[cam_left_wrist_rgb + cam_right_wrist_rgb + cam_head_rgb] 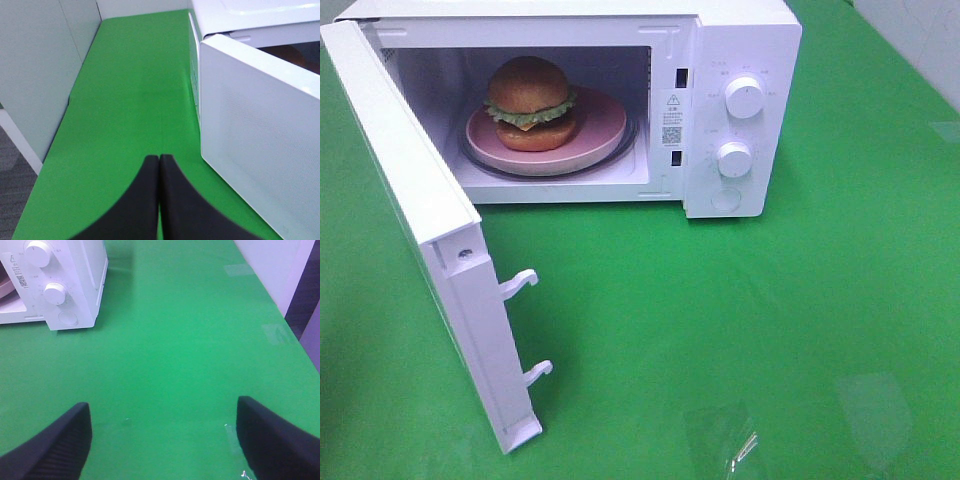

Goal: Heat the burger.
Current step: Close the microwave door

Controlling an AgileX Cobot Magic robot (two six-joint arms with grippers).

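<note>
The burger (pixel 529 103), with a golden-brown bun, green lettuce and yellow cheese, sits on a pink plate (pixel 600 135) inside the white microwave (pixel 745 40). The microwave door (pixel 405 190) stands swung wide open on the left. Neither arm shows in the exterior high view. In the left wrist view my left gripper (pixel 159 165) is shut with its black fingers pressed together and nothing between them, hovering over green cloth just outside the door (pixel 260 130). My right gripper (pixel 162 427) is open and empty above the cloth, some way in front of the microwave's control panel (pixel 55 292).
Green cloth (pixel 770 320) covers the table. Two white dials (pixel 744 98) sit on the microwave's right panel. Two latch hooks (pixel 520 283) stick out of the door's edge. A pale wall (pixel 35 75) borders the table's left side, and its right edge (pixel 280 315) drops off beyond the cloth.
</note>
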